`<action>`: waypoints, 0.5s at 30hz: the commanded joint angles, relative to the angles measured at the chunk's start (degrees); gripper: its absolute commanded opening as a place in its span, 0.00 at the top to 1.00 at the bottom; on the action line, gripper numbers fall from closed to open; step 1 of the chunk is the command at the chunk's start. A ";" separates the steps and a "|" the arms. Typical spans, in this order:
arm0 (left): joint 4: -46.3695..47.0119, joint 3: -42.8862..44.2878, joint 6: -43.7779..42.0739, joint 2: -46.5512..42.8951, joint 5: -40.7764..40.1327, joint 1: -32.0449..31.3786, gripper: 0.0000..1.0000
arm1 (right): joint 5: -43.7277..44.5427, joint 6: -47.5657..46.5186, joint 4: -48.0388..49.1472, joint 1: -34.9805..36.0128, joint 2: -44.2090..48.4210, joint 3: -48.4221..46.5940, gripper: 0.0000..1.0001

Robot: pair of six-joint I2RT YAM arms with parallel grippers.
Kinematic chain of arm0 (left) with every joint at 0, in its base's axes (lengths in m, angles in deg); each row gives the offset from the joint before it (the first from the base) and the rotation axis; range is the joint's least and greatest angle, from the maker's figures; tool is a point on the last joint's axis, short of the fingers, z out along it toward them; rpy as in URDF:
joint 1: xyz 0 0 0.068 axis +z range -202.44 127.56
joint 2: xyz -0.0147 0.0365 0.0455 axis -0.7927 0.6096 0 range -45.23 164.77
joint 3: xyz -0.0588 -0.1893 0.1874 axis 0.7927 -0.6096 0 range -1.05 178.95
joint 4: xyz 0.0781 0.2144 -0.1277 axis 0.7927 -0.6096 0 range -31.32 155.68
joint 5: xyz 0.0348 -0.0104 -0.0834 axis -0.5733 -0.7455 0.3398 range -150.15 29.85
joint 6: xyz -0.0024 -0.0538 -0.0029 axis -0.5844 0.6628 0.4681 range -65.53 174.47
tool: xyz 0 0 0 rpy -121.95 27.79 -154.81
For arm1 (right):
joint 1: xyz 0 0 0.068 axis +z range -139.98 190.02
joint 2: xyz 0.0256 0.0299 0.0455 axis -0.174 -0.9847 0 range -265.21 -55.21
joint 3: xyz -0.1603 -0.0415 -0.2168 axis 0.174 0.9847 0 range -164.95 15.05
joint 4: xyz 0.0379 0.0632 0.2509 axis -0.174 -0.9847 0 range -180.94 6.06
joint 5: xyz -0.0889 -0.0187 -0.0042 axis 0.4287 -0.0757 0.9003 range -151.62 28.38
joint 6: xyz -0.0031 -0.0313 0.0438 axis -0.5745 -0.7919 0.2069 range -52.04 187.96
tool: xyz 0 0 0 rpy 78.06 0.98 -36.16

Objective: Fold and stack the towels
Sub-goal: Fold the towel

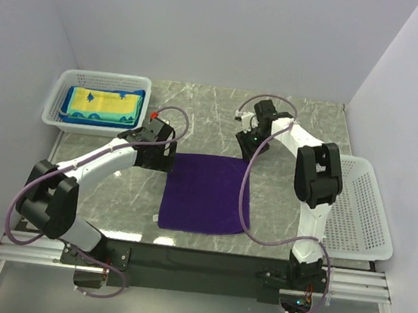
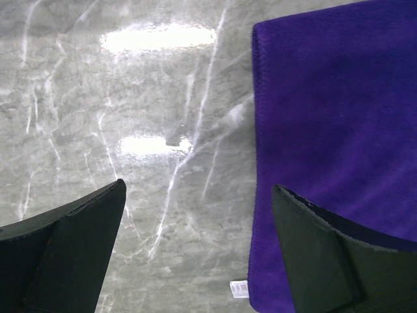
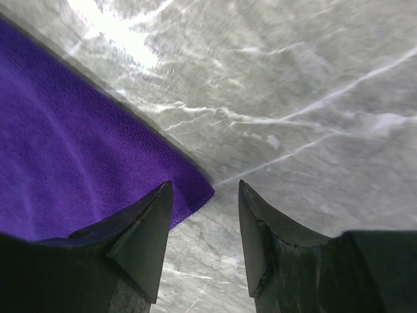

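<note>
A plain purple towel (image 1: 206, 193) lies flat on the marble table in the middle. My left gripper (image 1: 157, 152) is open at its far left corner; in the left wrist view (image 2: 199, 202) one finger is over bare marble and the other over the towel's edge (image 2: 326, 117). My right gripper (image 1: 247, 144) is open at the far right corner; in the right wrist view (image 3: 205, 195) the towel's corner (image 3: 189, 189) lies between the fingers. A yellow towel with a blue border (image 1: 102, 104) lies in the left basket.
A white mesh basket (image 1: 63, 104) stands at the back left holding the folded towels. Another white mesh basket (image 1: 363, 210) sits empty at the right edge. A small white label (image 2: 240, 288) sticks out from the purple towel's edge.
</note>
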 commanded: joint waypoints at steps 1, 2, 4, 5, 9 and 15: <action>-0.02 0.29 -0.74 0.96 -2.88 0.03 0.01 | -0.84 -2.76 -3.17 0.54 -1.19 -3.39 0.49; -0.03 0.30 -0.65 1.22 -2.97 0.03 0.01 | -0.67 -3.11 -3.35 0.63 -1.89 -3.57 0.49; 0.06 0.12 -0.65 1.22 -3.06 0.03 0.01 | -0.31 -3.37 -3.27 0.72 -2.16 -3.48 0.50; 0.06 0.12 -0.65 1.14 -3.06 -0.05 0.00 | -0.31 -3.46 -3.35 0.63 -2.60 -3.48 0.51; 0.41 0.12 -0.74 1.05 -3.06 0.03 0.01 | -1.10 -3.73 -3.35 0.81 -3.04 -3.66 0.53; 1.73 0.47 -1.35 1.58 -1.40 -0.05 0.01 | -2.16 -5.04 -5.20 1.60 -3.57 -3.39 0.59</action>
